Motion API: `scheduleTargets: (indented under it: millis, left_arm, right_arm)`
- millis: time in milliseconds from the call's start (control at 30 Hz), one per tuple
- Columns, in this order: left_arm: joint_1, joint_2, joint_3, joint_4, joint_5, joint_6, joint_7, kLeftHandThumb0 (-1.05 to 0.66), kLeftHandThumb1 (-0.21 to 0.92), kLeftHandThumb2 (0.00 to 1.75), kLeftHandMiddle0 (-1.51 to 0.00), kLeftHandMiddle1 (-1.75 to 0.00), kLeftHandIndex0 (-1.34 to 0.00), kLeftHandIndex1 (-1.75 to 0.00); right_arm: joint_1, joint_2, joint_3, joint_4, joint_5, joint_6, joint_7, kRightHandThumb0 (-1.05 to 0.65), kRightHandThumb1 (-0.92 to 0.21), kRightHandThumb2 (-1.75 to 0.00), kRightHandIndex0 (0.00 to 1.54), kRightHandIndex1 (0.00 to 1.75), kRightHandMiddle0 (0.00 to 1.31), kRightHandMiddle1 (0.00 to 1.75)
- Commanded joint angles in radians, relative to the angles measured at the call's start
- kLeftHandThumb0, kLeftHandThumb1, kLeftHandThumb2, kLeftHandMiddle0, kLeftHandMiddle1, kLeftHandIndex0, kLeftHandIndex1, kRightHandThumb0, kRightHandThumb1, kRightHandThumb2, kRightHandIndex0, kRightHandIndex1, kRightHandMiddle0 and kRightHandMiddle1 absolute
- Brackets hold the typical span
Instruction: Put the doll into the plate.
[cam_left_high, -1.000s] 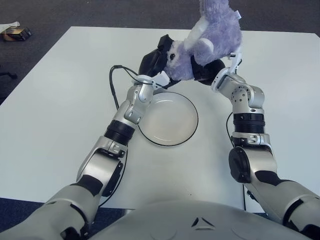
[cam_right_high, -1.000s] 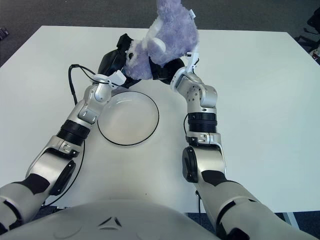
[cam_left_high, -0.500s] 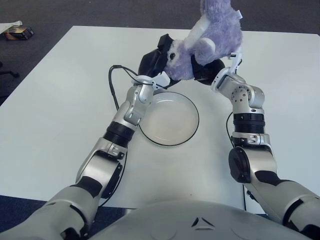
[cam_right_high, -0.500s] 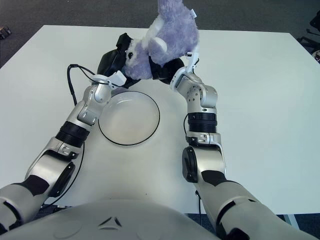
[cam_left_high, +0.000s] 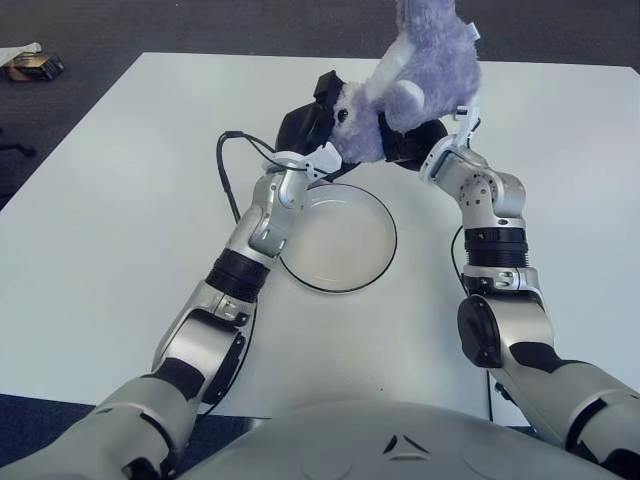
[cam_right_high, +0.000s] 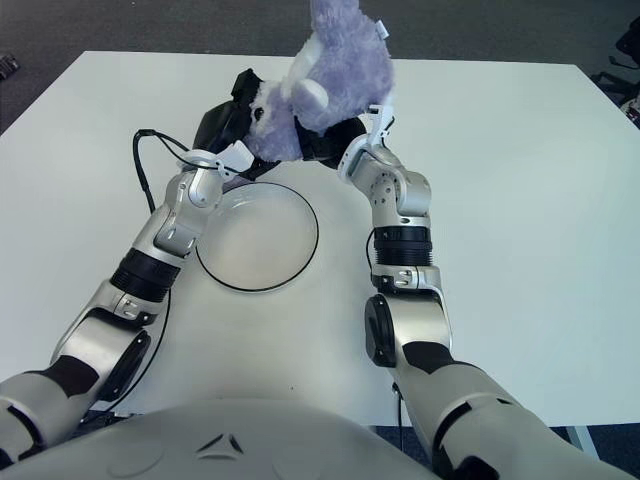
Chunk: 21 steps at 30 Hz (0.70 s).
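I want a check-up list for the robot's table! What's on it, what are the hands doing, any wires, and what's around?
Surface: white table, bare around the plate.
Job's things: purple doll held up beyond the plate, head down; plate holds nothing.
Clutter: nothing seen.
Hands: left hand and right hand both grip the doll.
Cables: black cable loops by the left wrist.
Surroundings: dark carpet; small object on the floor, far left.

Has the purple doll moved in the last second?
Yes. The doll shifted slightly left, away from the table's far edge, and remains beyond the plate.
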<state>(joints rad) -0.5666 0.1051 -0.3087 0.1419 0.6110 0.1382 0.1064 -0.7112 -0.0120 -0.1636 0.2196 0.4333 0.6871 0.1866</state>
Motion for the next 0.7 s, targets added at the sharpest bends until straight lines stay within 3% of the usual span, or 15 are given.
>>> scheduleTargets:
  millis: [0,133,233,300,467,667]
  left_arm:
    - [0.013,-0.008,-0.009,-0.013,0.016,0.039,-0.012,0.46,0.33,1.30,-0.59,-1.75,-0.16,-1.75]
    - [-0.012,0.001,-0.002,0.064,0.014,0.020,0.022,0.46,0.33,1.30,-0.59,-1.75,-0.28,-1.75]
    - [-0.011,-0.004,-0.007,0.054,0.033,0.040,0.030,0.47,0.30,1.33,-0.61,-1.75,-0.35,-1.75]
    - [-0.011,-0.008,-0.011,0.052,0.051,0.055,0.043,0.19,0.16,1.50,-0.73,-1.75,-0.47,-1.74]
    - [-0.013,-0.013,-0.011,0.066,0.070,0.055,0.081,0.03,0.07,1.60,-0.80,-1.74,-0.56,-1.74]
    - [-0.025,-0.008,-0.006,0.159,0.073,-0.022,0.182,0.00,-0.06,1.70,-0.94,-1.60,-0.67,-1.75]
  right_arm:
    - [0.004,-0.001,0.017,-0.020,0.017,-0.018,0.054,0.00,-0.02,-1.57,0.93,1.49,0.62,1.75]
    - [0.012,-0.021,0.036,-0.027,0.007,-0.031,0.085,0.00,-0.02,-1.57,0.93,1.48,0.62,1.75]
    - [0.018,-0.038,0.054,-0.026,-0.008,-0.051,0.107,0.00,-0.02,-1.57,0.93,1.48,0.62,1.75]
    - [0.024,-0.056,0.067,-0.024,-0.024,-0.073,0.123,0.00,-0.08,-1.54,0.85,1.58,0.56,1.75]
    - [0.037,-0.082,0.081,-0.036,-0.044,-0.088,0.129,0.00,-0.18,-1.44,0.73,1.72,0.52,1.66]
    - [0.056,-0.118,0.093,-0.096,-0.062,-0.044,0.105,-0.01,-0.55,-1.03,0.43,1.74,0.27,1.69]
